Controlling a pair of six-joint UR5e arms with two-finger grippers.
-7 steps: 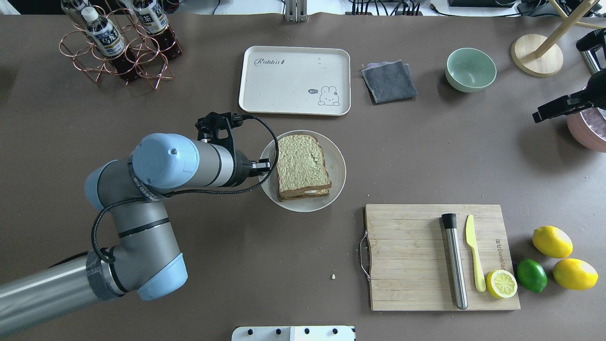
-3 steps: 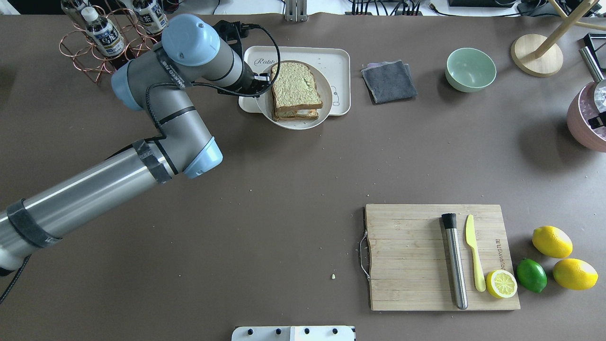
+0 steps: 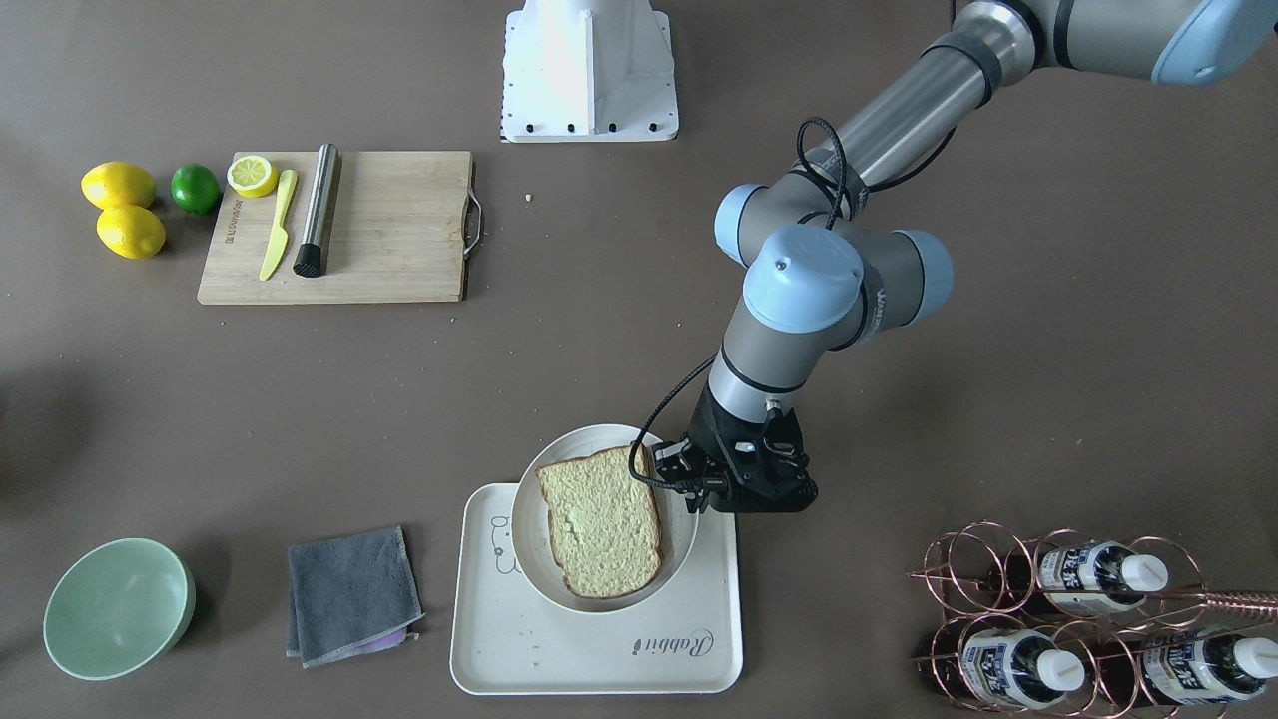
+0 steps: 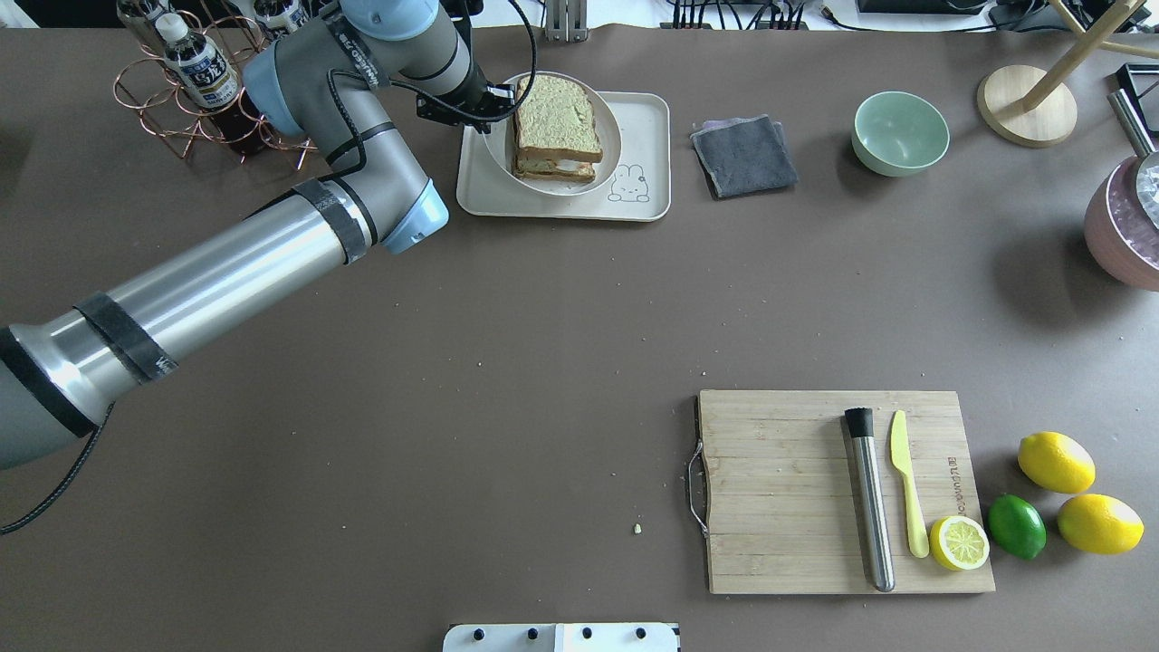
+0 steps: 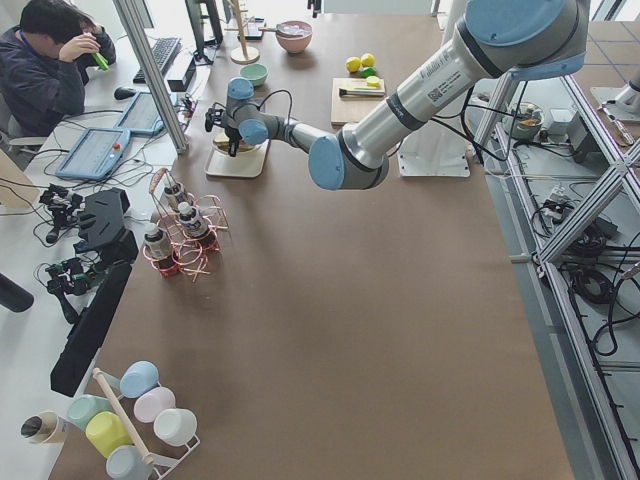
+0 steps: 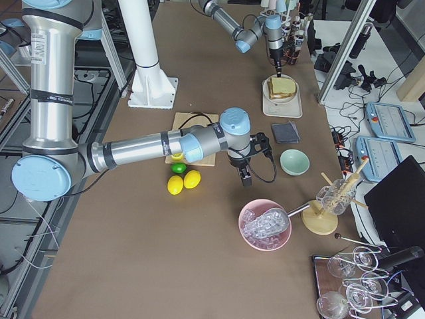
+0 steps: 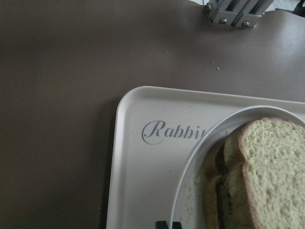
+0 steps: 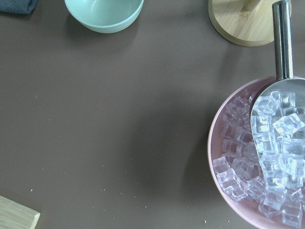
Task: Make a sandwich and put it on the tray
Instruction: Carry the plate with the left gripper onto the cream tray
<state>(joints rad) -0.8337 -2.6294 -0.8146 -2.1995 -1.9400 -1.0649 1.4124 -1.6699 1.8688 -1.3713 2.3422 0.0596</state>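
Over the tray (image 4: 561, 207), left fingers (image 4: 500, 94) grip the plate (image 4: 553, 189) beside the sandwich (image 4: 557, 116).

The plate (image 7: 189, 164) covers the script's end on the tray (image 7: 131, 143), and the sandwich (image 7: 276, 171) is cropped

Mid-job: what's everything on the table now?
sandwich: one, brown, on plate
plate: one, white, over tray
tray: one, cream, far side
cloth: one, grey, beside tray
bowl: one, green, beside cloth
board: one, wooden, near right
tube: one, steel, on board
knife: one, yellow, on board
half-lemon: one, yellow, on board
lemons: two, yellow, beside board
lime: one, green, beside lemons
bottles: three seen, dark, copper rack
ice bowl: one, pink, right edge
left gripper: shut on plate rim
right gripper: by ice bowl
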